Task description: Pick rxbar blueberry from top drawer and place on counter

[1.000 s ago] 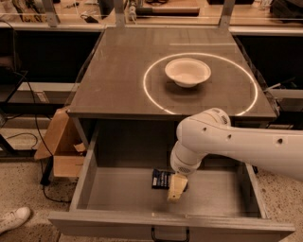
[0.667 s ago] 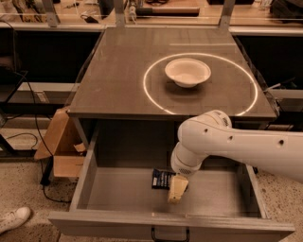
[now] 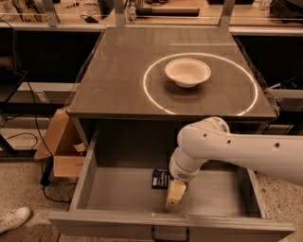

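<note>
The top drawer point(image 3: 118, 191) stands pulled open below the counter point(image 3: 113, 80), with its dark handle point(image 3: 169, 235) at the front. The rxbar blueberry point(image 3: 160, 179), a small dark blue wrapper, lies flat on the drawer floor near the middle. My gripper point(image 3: 174, 194) reaches down into the drawer from the white arm point(image 3: 236, 149) on the right. It hangs just right of and in front of the bar, close to it, partly covering its right end.
A white bowl point(image 3: 187, 72) sits on the counter inside the thin bright circle point(image 3: 151, 71). A cardboard box point(image 3: 59, 144) and cables lie on the floor at left. A shoe point(image 3: 13, 220) shows at bottom left. A cluttered wooden bench point(image 3: 165, 9) runs behind.
</note>
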`<state>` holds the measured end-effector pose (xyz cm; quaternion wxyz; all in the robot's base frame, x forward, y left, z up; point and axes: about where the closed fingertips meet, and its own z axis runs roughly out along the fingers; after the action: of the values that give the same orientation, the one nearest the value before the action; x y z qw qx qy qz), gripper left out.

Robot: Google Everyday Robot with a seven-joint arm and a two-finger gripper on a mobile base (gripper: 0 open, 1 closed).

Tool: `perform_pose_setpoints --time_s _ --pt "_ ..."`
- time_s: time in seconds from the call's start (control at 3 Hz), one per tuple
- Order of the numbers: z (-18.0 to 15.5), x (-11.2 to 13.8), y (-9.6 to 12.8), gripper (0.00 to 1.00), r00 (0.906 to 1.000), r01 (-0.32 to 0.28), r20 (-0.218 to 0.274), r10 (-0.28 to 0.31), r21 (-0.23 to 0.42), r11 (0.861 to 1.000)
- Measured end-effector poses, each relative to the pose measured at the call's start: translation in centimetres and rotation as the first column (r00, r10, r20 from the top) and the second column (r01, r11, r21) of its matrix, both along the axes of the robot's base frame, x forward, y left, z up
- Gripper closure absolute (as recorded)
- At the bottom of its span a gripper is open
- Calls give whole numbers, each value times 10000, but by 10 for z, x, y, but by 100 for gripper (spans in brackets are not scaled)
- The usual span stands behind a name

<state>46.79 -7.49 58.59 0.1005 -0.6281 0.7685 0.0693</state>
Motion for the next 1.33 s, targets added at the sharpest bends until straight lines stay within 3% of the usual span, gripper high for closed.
perform_pose_setpoints --time_s 0.33,0.67,1.33 --pt "0 0 0 18 10000 0 -1 0 1 10000" --pt "0 0 0 49 10000 -1 -1 1 1 10000" --pt "0 0 0 100 10000 -1 -2 1 1 10000"
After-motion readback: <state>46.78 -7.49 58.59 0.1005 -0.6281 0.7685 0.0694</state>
